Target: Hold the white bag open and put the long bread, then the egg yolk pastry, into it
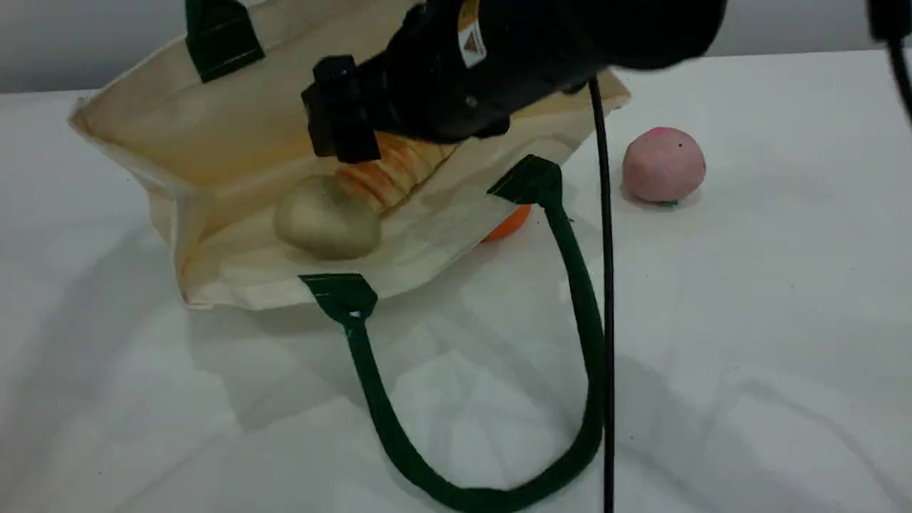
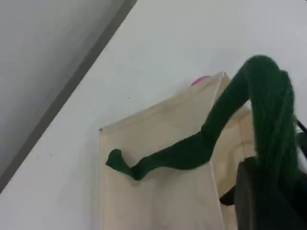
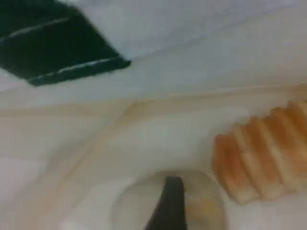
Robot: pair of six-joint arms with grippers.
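The arm (image 1: 499,64) hides perhaps half the long bread (image 1: 388,174)

A matt cream-white cloth tote bag (image 1: 235,142), its dark green loop handles (image 1: 588,320) seemingly woven, and a smooth, dull tan-beige ball (image 1: 328,217) are pictured.

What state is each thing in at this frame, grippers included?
Bag: on its side, mouth held open.
Bread: inside the bag.
Pastry: inside, beside the bread.
Pink ball: outside, on the table.
Left gripper: shut on the upper handle.
Right gripper: over the pastry, opening unclear.
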